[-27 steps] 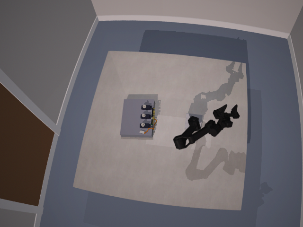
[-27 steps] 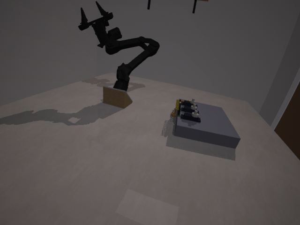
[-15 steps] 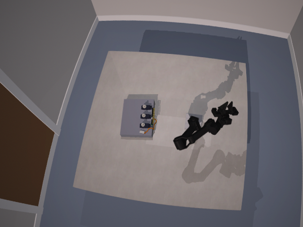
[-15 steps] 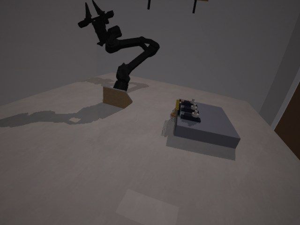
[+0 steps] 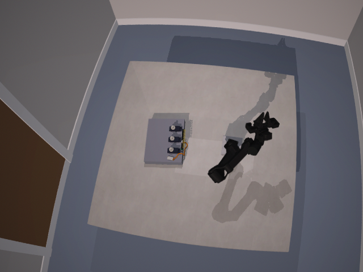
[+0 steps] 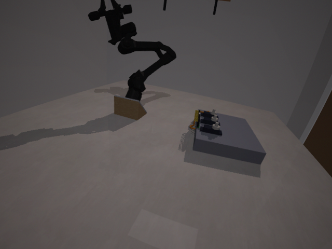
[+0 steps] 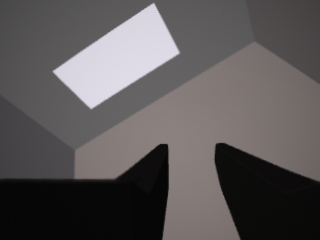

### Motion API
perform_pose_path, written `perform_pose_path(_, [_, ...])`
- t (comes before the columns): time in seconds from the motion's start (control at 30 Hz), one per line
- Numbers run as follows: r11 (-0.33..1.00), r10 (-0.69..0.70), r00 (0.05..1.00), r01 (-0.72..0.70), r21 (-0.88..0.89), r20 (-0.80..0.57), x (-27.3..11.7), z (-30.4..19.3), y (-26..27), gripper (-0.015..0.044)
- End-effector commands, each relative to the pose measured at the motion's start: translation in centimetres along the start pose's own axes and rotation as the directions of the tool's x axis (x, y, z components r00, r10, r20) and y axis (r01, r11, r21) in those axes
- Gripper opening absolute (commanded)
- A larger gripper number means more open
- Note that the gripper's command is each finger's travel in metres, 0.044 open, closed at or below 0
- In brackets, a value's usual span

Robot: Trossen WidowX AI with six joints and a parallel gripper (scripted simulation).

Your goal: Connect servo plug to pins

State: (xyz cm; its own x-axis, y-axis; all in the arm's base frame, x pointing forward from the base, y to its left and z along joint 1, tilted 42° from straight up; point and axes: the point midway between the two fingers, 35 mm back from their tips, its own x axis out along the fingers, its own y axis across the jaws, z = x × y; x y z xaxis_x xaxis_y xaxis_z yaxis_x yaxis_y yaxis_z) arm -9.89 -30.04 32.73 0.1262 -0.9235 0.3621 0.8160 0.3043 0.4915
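The grey holder (image 5: pixel 159 140) (image 6: pixel 238 134) stands on the table with several dark servos with white hubs along its pin side. The yellowish pin row (image 5: pixel 184 136) (image 6: pixel 196 115) runs along that edge; the coloured band and dot are too small to make out. An orange lead (image 5: pixel 186 145) (image 6: pixel 191 126) loops past the pins to a small white block (image 5: pixel 169 158), apparently the plug, on a holder corner. Its holes cannot be seen. My gripper (image 5: pixel 264 113) (image 6: pixel 107 1) (image 7: pixel 191 152) is raised far from the holder, pointing away, its fingers partly apart with nothing between them.
The arm's base stands on the table (image 5: pixel 131 199) (image 6: pixel 93 187) behind a small tan wedge-shaped block (image 6: pixel 126 107), on the holder's pin side. The wrist view shows only walls and a bright rectangular panel (image 7: pixel 117 57) beyond the fingers.
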Motion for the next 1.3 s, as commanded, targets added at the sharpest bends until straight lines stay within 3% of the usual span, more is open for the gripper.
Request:
perform_pose_path(0.0, [0.999,0.04,0.999,-0.04,-0.006,-0.013,0.8,-0.7,1.6,0.0115])
perform_pose_path(0.63, [0.976,0.216,0.966,-0.213,0.037,-0.145,3.8,-6.6,9.6,0.0115])
perform_pose_path(1.27, [0.924,0.382,0.89,-0.371,0.092,-0.251,3.5,-11.3,17.9,0.0115])
